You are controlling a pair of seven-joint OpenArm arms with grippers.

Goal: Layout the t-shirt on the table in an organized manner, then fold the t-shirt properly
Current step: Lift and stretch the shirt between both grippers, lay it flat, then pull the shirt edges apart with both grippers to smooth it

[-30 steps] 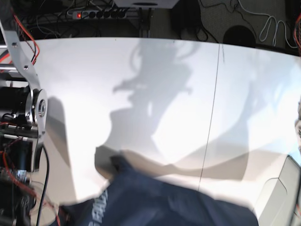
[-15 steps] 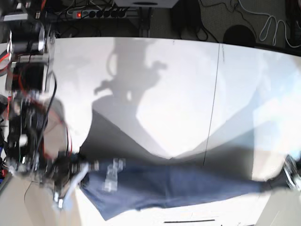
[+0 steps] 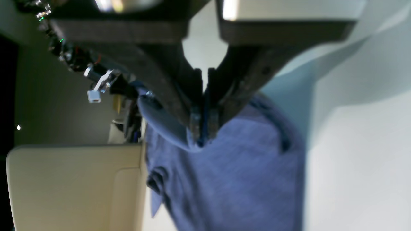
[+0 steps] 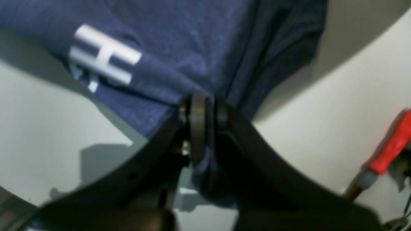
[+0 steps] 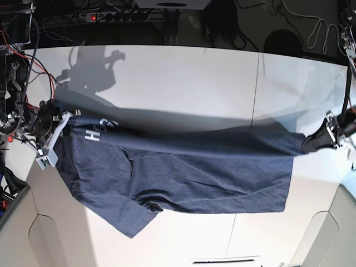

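The dark navy t-shirt (image 5: 183, 172) is stretched sideways over the white table (image 5: 183, 78), its top edge taut between my two grippers and the rest hanging and draping toward the near side. White lettering (image 5: 97, 130) shows near the base view's left end. There my right gripper (image 5: 54, 127) is shut on the fabric. The right wrist view shows its fingertips (image 4: 204, 112) pinching a fold of t-shirt (image 4: 192, 45) below a white "H" (image 4: 102, 57). My left gripper (image 5: 312, 142) at the right end is shut on the cloth, seen closely as left gripper (image 3: 202, 128) on t-shirt (image 3: 240, 179).
A thin dark seam (image 5: 256, 94) crosses the table right of centre. Beyond the far edge lie a power strip (image 5: 117, 16) and cables. Cream panels sit at the near corners (image 5: 342, 222) (image 5: 22, 233). A red-handled item (image 4: 391, 144) lies beside the right arm.
Both arms have swung outward and away from the near edge. The shirt, bunched at the bottom edge a second ago, now spans the table, pulled taut between the grippers.
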